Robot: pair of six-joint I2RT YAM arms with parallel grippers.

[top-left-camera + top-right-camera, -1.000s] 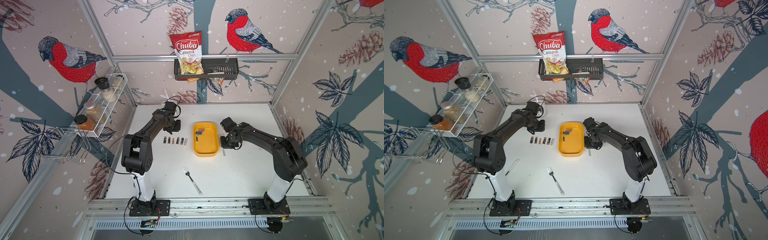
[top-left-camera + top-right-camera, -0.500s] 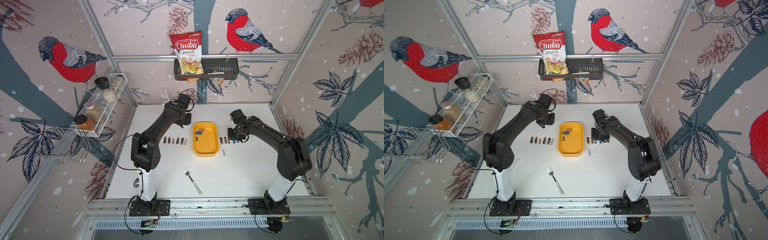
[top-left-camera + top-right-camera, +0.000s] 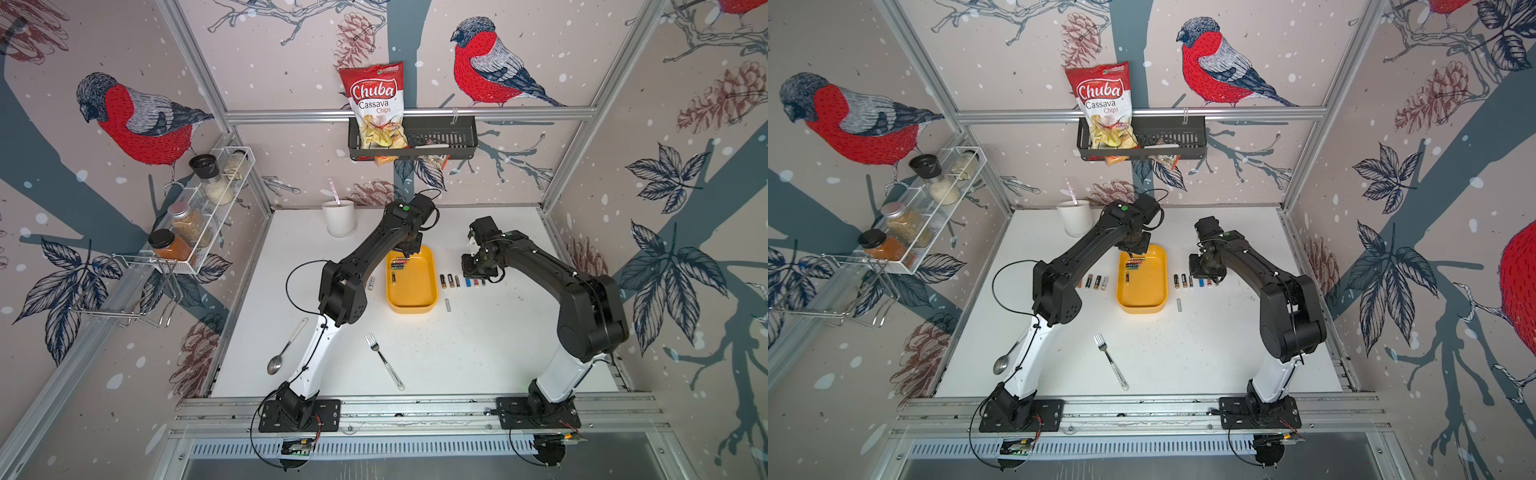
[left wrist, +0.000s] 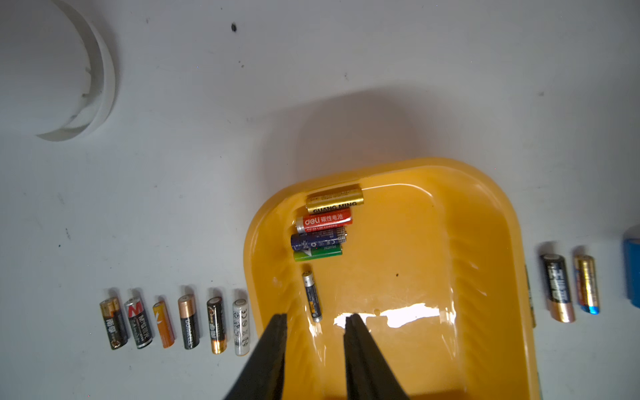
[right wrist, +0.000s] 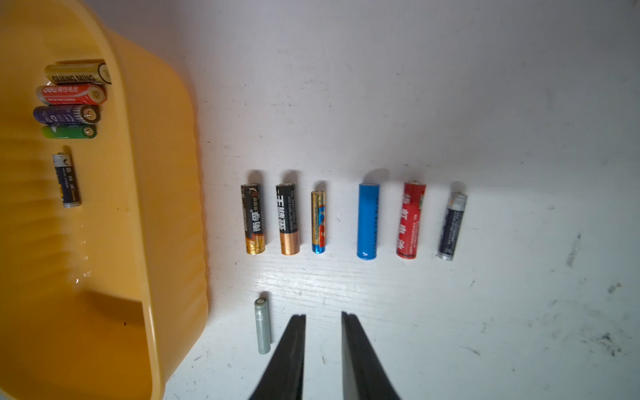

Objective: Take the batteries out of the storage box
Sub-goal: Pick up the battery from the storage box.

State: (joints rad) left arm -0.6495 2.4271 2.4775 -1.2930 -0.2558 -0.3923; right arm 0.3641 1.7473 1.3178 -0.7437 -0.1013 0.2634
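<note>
The yellow storage box (image 3: 415,306) (image 3: 1142,308) lies mid-table. Several batteries are in its far left corner: a gold, a red (image 4: 323,220), a blue and a green one side by side, plus a thin dark one (image 4: 311,298) (image 5: 67,180). My left gripper (image 3: 405,250) (image 4: 316,317) hovers open over that corner, with the thin battery just ahead of its tips. Several batteries are lined up left of the box (image 4: 188,325) and right of it (image 5: 287,220). My right gripper (image 3: 478,272) (image 5: 323,315) hangs open and empty above the right row, beside a lone grey battery (image 5: 262,325).
A white cup (image 3: 339,217) stands at the back left. A fork (image 3: 384,368) and a spoon (image 3: 286,347) lie towards the front. On the back wall hangs a black basket (image 3: 440,143) with a chips bag. A wire rack (image 3: 199,216) with spice jars is on the left wall.
My left arm has swung right, from above the left row to over the box's far corner. My right gripper has drawn back from the box's right edge to above the right row.
</note>
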